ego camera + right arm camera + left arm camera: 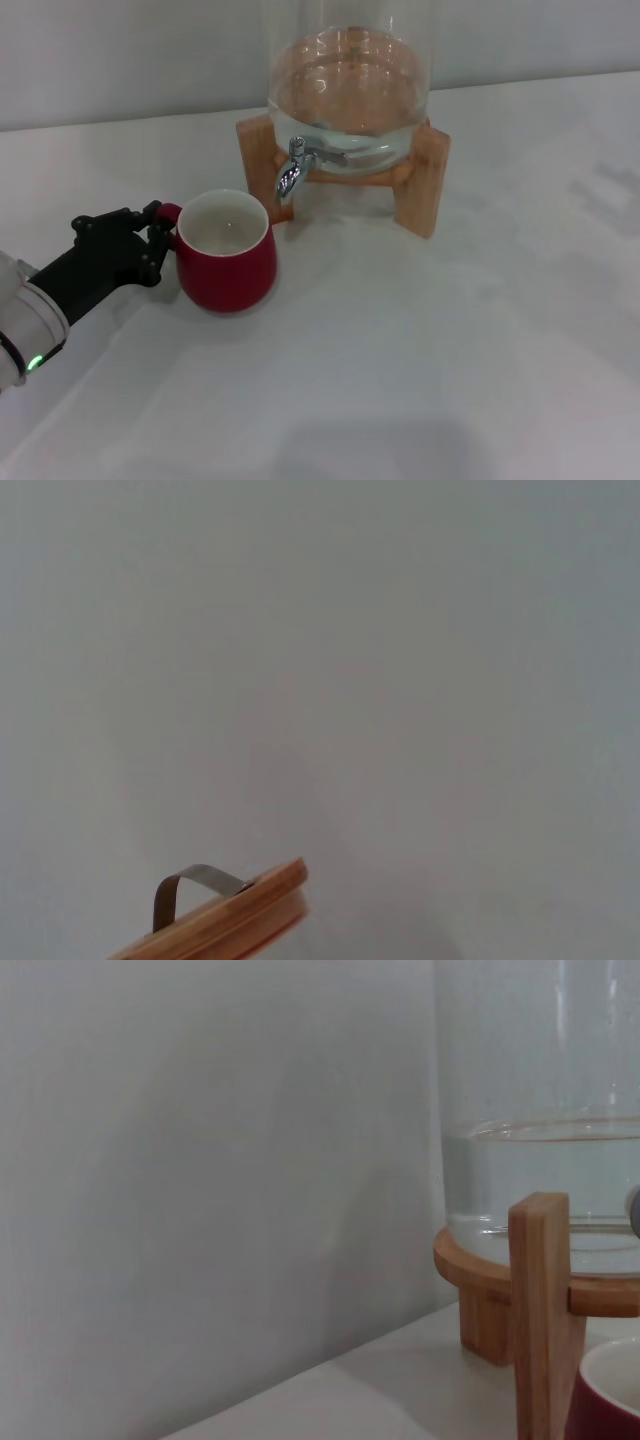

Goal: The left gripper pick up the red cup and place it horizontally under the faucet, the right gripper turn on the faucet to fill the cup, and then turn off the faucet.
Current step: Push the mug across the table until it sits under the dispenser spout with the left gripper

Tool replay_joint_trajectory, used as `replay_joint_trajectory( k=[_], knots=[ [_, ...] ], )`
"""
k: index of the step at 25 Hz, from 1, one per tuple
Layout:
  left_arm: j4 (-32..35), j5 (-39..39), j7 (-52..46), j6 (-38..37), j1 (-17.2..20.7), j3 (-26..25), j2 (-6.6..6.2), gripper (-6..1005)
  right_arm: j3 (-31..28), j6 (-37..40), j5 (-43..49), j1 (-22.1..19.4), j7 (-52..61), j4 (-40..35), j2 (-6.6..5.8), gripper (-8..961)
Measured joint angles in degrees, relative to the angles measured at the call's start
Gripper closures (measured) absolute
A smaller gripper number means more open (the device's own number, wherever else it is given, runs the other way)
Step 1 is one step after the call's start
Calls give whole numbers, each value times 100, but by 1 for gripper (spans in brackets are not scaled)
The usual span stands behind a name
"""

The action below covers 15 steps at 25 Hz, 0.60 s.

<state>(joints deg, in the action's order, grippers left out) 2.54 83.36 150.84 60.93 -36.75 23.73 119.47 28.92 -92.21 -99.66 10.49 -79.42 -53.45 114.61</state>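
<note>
Red glaze shows left of the middle of my head view: the red cup (228, 255) stands upright on the white surface (420, 350), just in front of and to the left of the faucet (292, 168), not yet under its spout. That chrome tap sticks out of the glass jar (348, 95), which holds water and rests on a wooden stand (420, 185). My left gripper (155, 240) is at the cup's left side, its black jaws set either side of the small loop handle (166, 214) and touching it; whether they have fully clamped I cannot tell from here. My right gripper does not show in this view.

From my left wrist I see only the cup's rim (610, 1385) at the corner, one leg of the stand (545, 1315) beside it, and the waterline in the jar (545, 1110); my own fingers are out of sight.

From my right wrist there is bare wall and a wooden lid (225, 918) with a metal strap handle (190, 888), so that arm sits high, parked near the jar's top.

To do this step well, I judge I should squeeze firmly on the handle, lift only slightly, and carry the cup level toward the faucet, stopping with the white mouth centred below the spout and clear of the stand's front leg.
</note>
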Motion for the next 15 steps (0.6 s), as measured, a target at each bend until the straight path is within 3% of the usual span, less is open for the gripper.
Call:
replay_joint_trajectory(
  k=[15],
  knots=[
    [100,-502,-718,-93,-255,0,-32,872,0,-8,0,-1,-3,11,0,296]
  ],
)
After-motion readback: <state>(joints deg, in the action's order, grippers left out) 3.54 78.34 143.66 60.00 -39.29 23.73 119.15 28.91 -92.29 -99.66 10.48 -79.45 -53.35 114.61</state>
